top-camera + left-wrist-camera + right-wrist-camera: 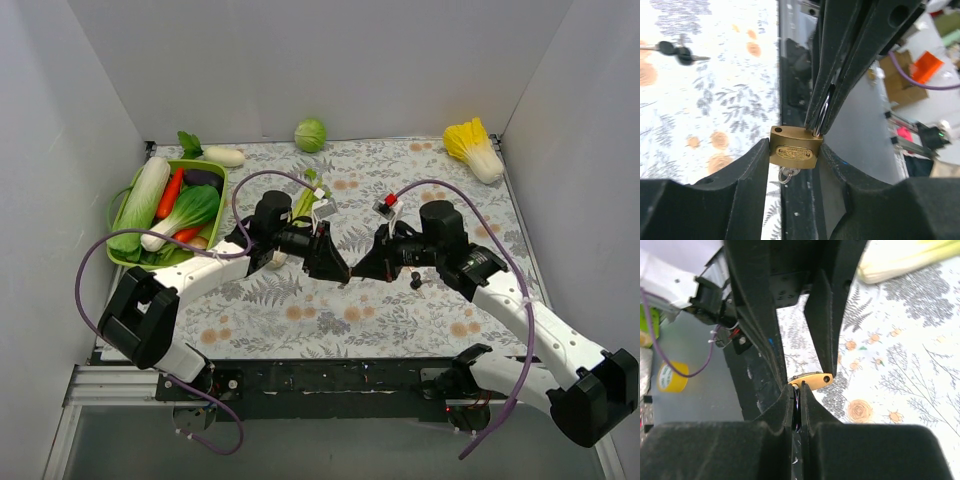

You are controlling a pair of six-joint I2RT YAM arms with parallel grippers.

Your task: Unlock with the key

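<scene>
The flowered table (pixel 300 320) has both arms meeting over its middle. The left claw (pixel 338 270) is closed across the body of a small brass padlock (pixel 795 152), holding it off the table. The right claw (pixel 362 268) is pinched narrow on its silvery shackle (pixel 821 117) from the opposite side. The key (pixel 679 52), silvery, is in the padlock that the left claw holds.
</scene>
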